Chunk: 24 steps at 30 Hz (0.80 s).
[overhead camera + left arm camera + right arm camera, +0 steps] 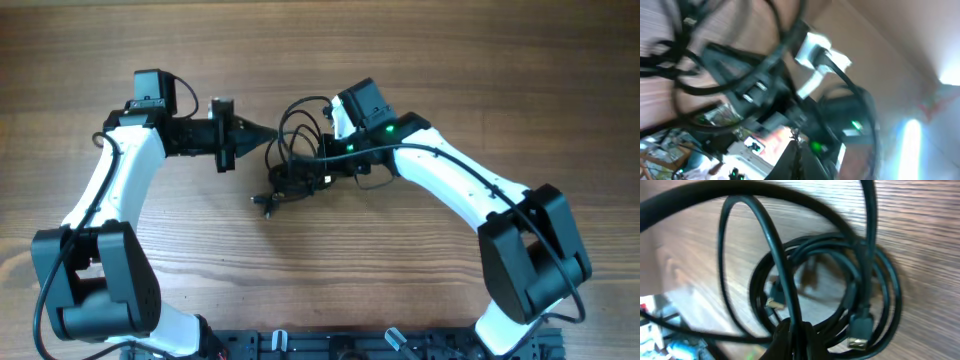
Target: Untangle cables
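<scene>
The cables (293, 160) are a tangle of thin black cords in the middle of the wooden table, with one plug end (265, 205) trailing toward the front. My right gripper (312, 165) reaches into the bundle from the right. In the right wrist view it (794, 330) is shut on one black strand that rises from between its fingers, with coiled loops (860, 280) and a metal-tipped plug (858, 330) behind. My left gripper (272, 133) is shut, its tip at the bundle's left edge. In the left wrist view (797, 152) the fingers are pressed together, and the cables (740, 60) cross above them.
The wooden table (450, 60) extends all round the bundle. The right arm's mostly black wrist with green lights (840, 120) shows in the middle of the left wrist view behind the cables. A black rail (330, 345) runs along the table's front edge.
</scene>
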Available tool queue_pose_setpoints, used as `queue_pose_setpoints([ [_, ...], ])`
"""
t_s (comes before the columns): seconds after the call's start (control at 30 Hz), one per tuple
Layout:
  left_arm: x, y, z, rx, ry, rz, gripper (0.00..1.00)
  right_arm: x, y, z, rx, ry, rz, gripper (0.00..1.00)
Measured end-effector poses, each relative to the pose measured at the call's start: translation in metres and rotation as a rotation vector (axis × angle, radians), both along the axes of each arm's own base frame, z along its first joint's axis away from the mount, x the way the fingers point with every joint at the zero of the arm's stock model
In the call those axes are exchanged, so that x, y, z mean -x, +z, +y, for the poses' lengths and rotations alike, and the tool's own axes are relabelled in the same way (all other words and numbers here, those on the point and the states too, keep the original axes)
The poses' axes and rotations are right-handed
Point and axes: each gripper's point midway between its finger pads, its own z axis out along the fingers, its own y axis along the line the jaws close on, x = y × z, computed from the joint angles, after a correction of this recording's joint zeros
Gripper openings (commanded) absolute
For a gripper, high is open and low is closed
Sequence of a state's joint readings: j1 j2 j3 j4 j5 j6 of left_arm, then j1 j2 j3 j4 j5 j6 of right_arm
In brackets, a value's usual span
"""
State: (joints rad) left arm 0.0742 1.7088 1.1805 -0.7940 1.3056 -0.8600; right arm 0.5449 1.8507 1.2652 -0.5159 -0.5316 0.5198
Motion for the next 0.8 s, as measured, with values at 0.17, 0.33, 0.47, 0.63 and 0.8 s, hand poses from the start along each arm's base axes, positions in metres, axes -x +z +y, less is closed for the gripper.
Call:
queue_pose_setpoints([
  [0.17, 0.006, -0.027, 0.007, -0.156, 0.022, 0.074, 0.04, 0.002, 0.014, 0.002, -0.024, 0.051, -0.052, 0.04],
  [0.33, 0.020, -0.043, 0.001, -0.252, -0.010, 0.132, 0.04, -0.001, 0.021, 0.008, -0.059, 0.077, -0.082, 0.04],
  [0.47, 0.024, -0.061, 0.003, -0.375, -0.022, 0.144, 0.04, -0.008, 0.034, 0.015, -0.127, 0.096, -0.118, 0.04],
  [0.63, 0.040, -0.089, 0.029, -0.601, -0.014, 0.232, 0.04, -0.015, 0.036, 0.011, -0.123, 0.080, -0.134, 0.04],
  [0.8, 0.053, -0.096, 0.061, -0.821, 0.022, 0.268, 0.04, -0.018, 0.041, 0.002, -0.063, 0.075, -0.165, 0.04],
])
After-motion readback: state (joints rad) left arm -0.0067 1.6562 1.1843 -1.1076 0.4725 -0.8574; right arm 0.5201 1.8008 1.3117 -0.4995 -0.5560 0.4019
